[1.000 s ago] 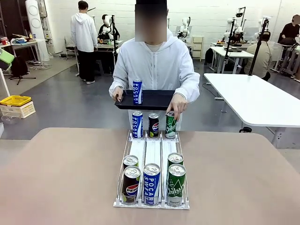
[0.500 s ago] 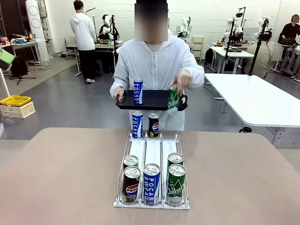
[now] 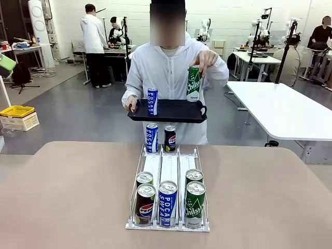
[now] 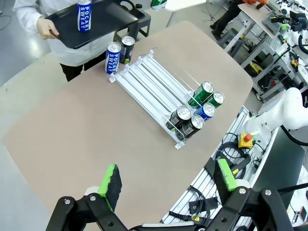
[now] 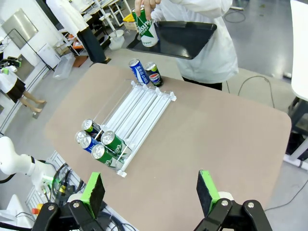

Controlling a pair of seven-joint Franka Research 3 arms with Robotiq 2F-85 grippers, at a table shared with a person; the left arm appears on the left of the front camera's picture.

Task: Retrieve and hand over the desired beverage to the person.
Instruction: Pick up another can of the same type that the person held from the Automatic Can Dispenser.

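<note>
You're waiting, left gripper [image 4: 167,176] and right gripper [image 5: 150,186] both gaping wide, while the person [image 3: 168,75] is lifting the green Chilsung can [image 3: 194,83] from the rack [image 3: 169,165] up over the tray [image 3: 171,110].

A tan, round-cornered counter [image 3: 67,197] carries one white three-lane can rack [image 3: 168,166] running lengthwise down its middle. Five cans [image 3: 167,203] crowd the rack's near end. A Pocari Sweat can [image 3: 151,137] and a Pepsi can [image 3: 169,138] stand upright, side by side, at its far end; whether on rack or counter is unclear.
</note>
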